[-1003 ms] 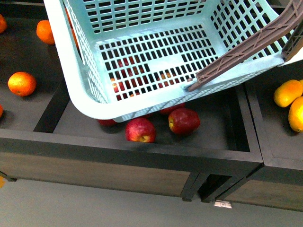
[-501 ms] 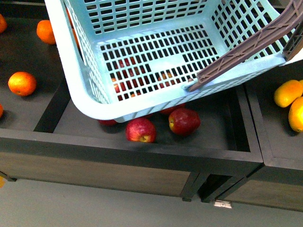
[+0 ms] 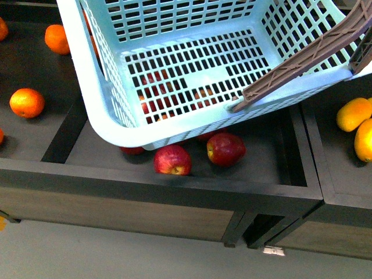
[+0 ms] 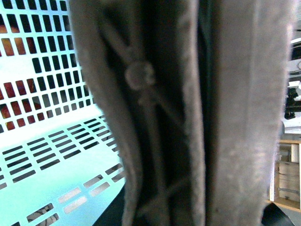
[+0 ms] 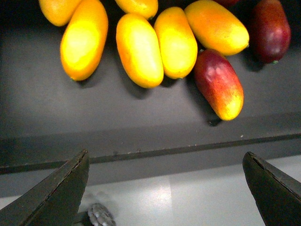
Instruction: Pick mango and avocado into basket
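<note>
The aqua basket (image 3: 81, 87) is seen tilted across the upper half of the front view, raised over the middle compartment of the dark display stand (image 3: 174, 192). Its brown handle (image 3: 302, 63) is stretched from the near rim up to the upper right corner. Red apples (image 3: 172, 160) are glimpsed through the slotted bottom, and two are seen in the open at lower centre, just below the basket's near rim. Oranges (image 3: 27, 103) are scattered along the left edge. At the right edge, two mangoes (image 3: 353, 114) are found in the neighbouring compartment, apart from the basket.

The left wrist view is filled by the handle (image 4: 155, 117), blurred at close range, with the basket's slotted wall (image 4: 37, 141) at the left. The left gripper is clamped on it.

In the right wrist view the right gripper (image 5: 167, 190) is spread wide, nothing between its dark fingertips (image 5: 61, 193) at the lower corners, with pale floor (image 5: 211, 207) beneath. Yellow mangoes (image 5: 139, 49) are packed side by side along the top of the frame, a red-blushed mango (image 5: 218, 84) at right centre and a dark red fruit (image 5: 269, 30) at upper right, all clear of the gripper.
</note>
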